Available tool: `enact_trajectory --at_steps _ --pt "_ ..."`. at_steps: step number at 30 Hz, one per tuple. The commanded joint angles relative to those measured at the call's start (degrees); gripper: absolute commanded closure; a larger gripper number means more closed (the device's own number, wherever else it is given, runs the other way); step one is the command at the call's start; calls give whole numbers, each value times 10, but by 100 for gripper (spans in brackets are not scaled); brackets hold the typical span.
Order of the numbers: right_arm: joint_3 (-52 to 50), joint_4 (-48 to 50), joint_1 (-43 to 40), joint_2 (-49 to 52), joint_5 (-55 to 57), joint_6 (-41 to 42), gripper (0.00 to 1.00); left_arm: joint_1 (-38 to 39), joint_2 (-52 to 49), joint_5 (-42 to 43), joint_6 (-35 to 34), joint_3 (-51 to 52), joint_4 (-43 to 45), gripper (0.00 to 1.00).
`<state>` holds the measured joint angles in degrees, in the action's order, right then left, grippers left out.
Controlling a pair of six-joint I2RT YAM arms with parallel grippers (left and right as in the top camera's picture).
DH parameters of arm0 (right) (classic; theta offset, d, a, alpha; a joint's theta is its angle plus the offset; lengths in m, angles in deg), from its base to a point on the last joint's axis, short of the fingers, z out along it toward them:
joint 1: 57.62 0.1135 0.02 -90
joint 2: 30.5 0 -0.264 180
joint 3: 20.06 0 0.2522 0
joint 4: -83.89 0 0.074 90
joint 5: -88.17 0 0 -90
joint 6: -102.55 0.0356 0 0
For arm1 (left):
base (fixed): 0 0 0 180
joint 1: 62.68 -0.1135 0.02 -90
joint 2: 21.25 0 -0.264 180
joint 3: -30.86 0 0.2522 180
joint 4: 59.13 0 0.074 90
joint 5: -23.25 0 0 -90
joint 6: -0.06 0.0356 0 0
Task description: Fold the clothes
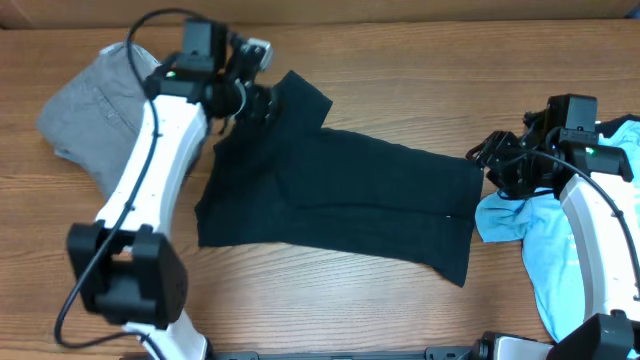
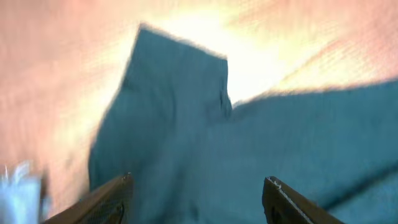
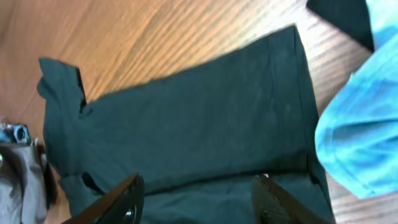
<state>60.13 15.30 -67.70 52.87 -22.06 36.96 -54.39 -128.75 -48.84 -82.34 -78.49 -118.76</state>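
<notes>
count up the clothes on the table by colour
black t-shirt: 1
grey garment: 1
light blue garment: 1
total: 3

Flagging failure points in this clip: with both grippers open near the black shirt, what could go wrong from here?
The light blue T-shirt lies against the hem of the black T-shirt, by the right gripper; a pinch there might catch both. The left gripper hangs open over the sleeve; pinching one layer could drag the fold askew.
</notes>
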Motion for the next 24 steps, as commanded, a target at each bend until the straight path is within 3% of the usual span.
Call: enact_trajectory --at_steps 1,12,16,19,21,24 --pt "12 -10 -2 -3 -11 0 41 0 -70 -20 -30 -40 37 30" --pt "11 -39 -2 -3 -4 -5 40 10 -245 -20 -93 -75 208 17" --pt "11 -42 -2 -3 3 -5 40 20 -273 -59 -93 -75 236 10" --pt "11 -42 -2 -3 11 -5 38 27 -286 -65 -93 -75 240 11" --pt "11 -42 -2 -3 11 -5 36 30 -293 -65 -93 -75 242 30" --pt "11 -38 -2 -3 11 -5 33 30 -300 -65 -93 -75 234 69"
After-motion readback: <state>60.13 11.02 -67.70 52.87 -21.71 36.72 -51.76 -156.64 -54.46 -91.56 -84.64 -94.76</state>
